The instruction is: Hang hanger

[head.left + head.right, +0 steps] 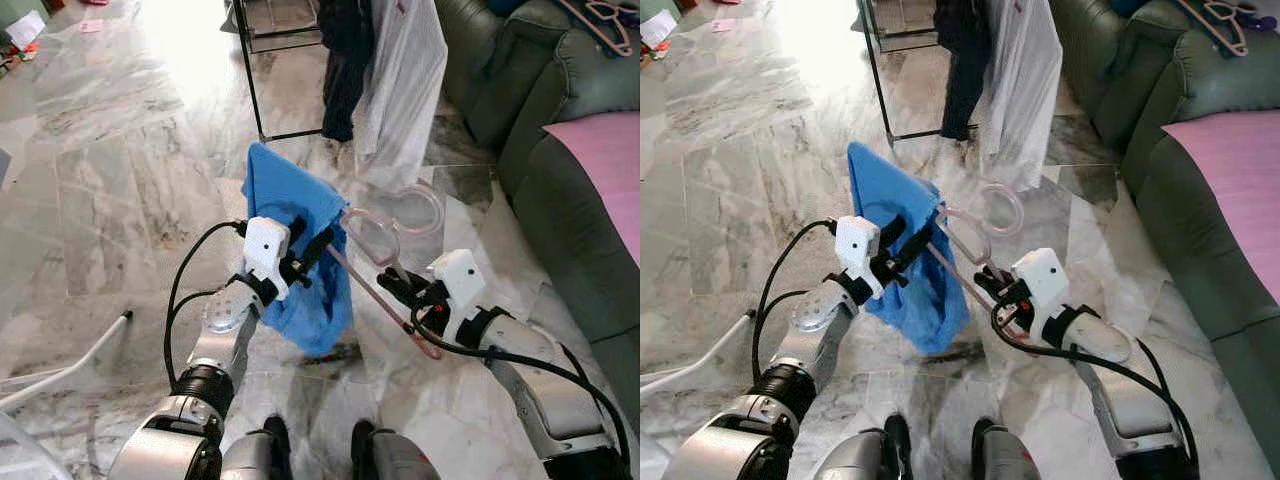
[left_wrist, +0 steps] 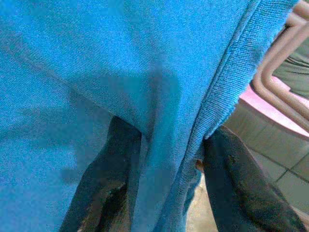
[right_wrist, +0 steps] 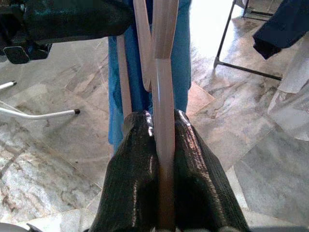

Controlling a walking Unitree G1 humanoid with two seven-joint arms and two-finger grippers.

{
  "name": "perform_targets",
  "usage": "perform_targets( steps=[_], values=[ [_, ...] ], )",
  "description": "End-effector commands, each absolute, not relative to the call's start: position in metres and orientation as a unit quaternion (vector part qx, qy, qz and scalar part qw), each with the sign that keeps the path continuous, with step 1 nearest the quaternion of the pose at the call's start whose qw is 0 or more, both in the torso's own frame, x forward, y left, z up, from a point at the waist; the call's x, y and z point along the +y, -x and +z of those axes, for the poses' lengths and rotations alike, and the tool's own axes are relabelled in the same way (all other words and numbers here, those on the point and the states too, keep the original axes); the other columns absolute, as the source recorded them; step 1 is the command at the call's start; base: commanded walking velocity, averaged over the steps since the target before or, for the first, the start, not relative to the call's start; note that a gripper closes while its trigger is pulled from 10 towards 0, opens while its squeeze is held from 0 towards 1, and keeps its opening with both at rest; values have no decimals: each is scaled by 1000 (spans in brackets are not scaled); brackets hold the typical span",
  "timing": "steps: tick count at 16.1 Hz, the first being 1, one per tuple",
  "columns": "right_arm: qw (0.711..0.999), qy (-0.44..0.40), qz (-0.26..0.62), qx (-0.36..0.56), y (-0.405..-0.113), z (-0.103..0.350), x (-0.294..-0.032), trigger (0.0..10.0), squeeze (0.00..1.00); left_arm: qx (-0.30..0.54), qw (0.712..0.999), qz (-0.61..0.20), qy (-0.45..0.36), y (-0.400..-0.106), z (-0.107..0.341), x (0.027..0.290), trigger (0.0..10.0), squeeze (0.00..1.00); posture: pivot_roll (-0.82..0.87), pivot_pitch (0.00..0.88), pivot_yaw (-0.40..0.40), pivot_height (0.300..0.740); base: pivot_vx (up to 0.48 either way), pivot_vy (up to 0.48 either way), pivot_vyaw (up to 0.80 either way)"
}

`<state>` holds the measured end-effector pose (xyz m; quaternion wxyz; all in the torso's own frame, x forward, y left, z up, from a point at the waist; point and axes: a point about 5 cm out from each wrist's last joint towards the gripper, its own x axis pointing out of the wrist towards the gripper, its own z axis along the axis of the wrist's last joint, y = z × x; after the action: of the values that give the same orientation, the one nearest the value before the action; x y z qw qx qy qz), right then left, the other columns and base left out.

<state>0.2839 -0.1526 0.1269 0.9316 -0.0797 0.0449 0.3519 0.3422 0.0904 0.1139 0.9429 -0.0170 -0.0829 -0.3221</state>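
A pink plastic hanger (image 1: 385, 240) is held in the air before me, with a blue garment (image 1: 300, 240) draped over one end. My right gripper (image 1: 398, 285) is shut on the hanger's neck, which runs between its black fingers (image 3: 137, 169). My left gripper (image 1: 310, 255) is open around a fold of the blue garment (image 2: 159, 121) near its hemmed edge, beside the hanger's arm. The hanger's hook (image 1: 1002, 208) points away from me toward the black clothes rack (image 1: 255, 80), where a white shirt (image 1: 400, 80) and a dark garment (image 1: 345, 60) hang.
A green sofa (image 1: 540, 130) with a pink cover (image 1: 605, 160) stands on the right, with more hangers (image 1: 600, 20) on its back. Marble floor lies all around. A white tube frame (image 1: 70, 365) lies at the lower left.
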Motion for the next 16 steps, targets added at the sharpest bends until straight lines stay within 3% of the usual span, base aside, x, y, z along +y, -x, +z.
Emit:
perform_targets(
  steps=[1,10,16],
  values=[
    [938,86,333,40,-286,129,-158,10000,0,-69,944,-323,5,-339,107,97,0,0,-209,235,21,740,0,0,0],
    [953,91,286,51,-296,124,-162,10000,0,-102,948,-301,30,-343,122,97,0,0,-213,235,21,740,0,0,0],
    [955,90,277,58,-300,122,-157,10000,0,-109,932,-336,75,-339,126,84,0,0,-210,235,18,740,0,0,0]
  ],
)
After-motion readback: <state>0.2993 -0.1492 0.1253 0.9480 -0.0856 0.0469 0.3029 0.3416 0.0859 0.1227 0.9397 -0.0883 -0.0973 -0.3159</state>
